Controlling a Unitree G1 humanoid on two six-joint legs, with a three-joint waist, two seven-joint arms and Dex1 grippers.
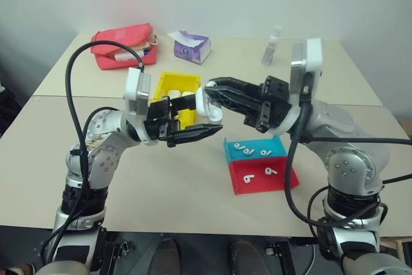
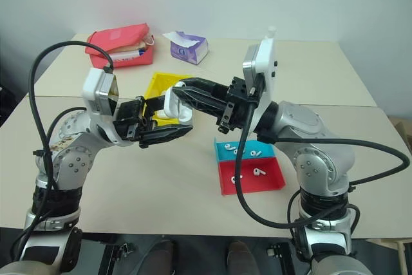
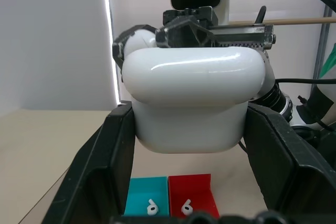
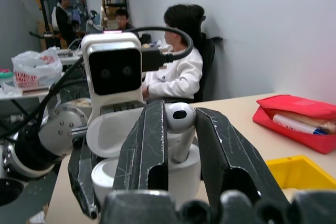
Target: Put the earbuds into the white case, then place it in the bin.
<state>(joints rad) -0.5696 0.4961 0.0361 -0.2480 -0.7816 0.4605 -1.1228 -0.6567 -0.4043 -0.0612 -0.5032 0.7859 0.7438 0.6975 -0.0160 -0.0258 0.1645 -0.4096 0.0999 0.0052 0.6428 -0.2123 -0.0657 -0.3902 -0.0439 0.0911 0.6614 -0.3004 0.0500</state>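
My left gripper is shut on the white case, holding it in the air above the table with its lid swung open. The case body sits between the left fingers. My right gripper comes in from the right, shut on one earbud, and holds it just over the open case. More earbuds lie in the teal tray and two in the red tray. The yellow bin stands on the table behind the case.
The teal tray and red tray sit side by side below my right arm. At the back of the table are a red pouch, a purple tissue pack and a small clear bottle. People sit beyond the table.
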